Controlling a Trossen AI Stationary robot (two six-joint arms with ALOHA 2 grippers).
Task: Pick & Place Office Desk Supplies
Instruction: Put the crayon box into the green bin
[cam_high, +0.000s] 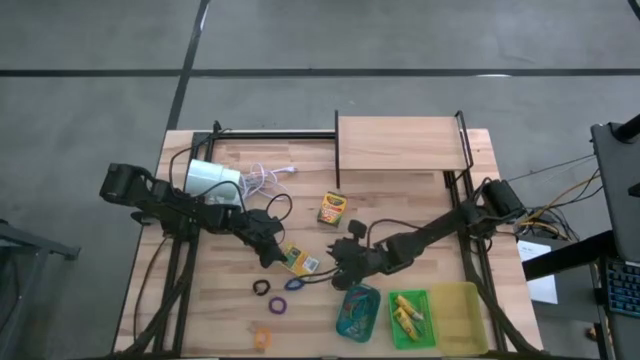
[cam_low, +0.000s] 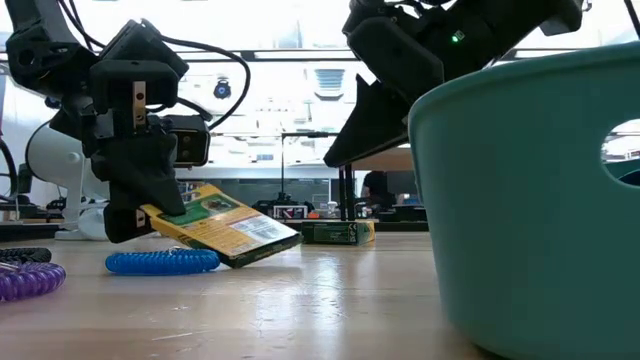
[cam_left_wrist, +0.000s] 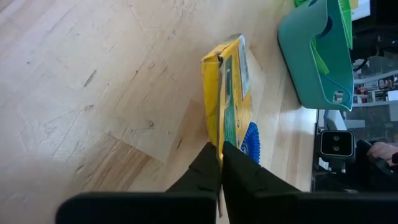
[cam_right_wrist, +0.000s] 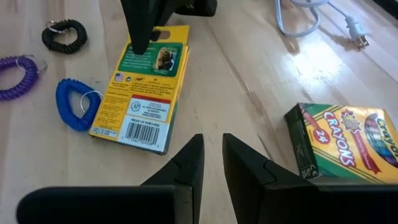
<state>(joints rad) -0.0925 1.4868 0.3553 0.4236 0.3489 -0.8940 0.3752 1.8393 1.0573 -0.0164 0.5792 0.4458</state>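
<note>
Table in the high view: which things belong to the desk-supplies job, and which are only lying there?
Job:
- crayon box, tilted, pinched by left gripper
- second crayon box
- blue loop
- purple loop
- black loop

Lying about:
- white lamp and cord
- wooden shelf

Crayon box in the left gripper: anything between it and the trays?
Partly. The left gripper is shut on the crayon box, one end lifted. The right gripper hovers between it and the teal tray; the blue coil lies beside it.
</note>
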